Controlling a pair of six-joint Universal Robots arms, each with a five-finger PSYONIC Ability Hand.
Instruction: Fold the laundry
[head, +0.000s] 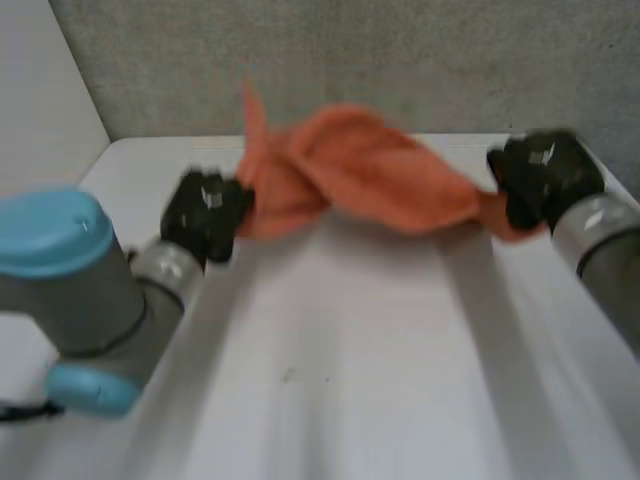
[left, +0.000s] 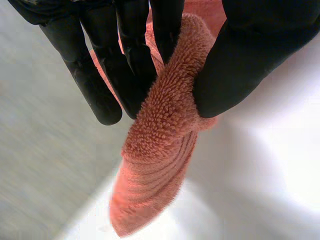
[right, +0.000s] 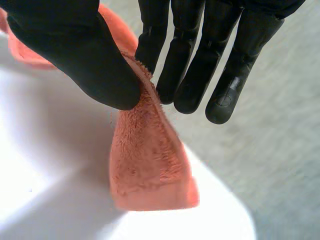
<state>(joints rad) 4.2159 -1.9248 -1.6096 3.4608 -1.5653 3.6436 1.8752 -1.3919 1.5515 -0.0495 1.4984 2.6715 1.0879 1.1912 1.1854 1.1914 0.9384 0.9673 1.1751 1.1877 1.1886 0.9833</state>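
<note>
Holding the orange towel (head: 350, 165) up over the white table (head: 340, 350), strung between both hands out toward 12 o'clock. The left hand (head: 205, 215) sits around 10 o'clock and pinches one end between its thumb and straight fingers (left: 100, 85). The right hand (head: 540, 175), at about 2 o'clock, does the same with the other end, its thumb (right: 75, 55) pressing the pile against the fingers. The middle of the cloth is bunched and twisted, with one flap poking up. My take: ease the hands apart to pull that twist out before laying it down. Hold both pinches firm and lower it evenly so it lands flat, otherwise the fold comes out lumpy.
</note>
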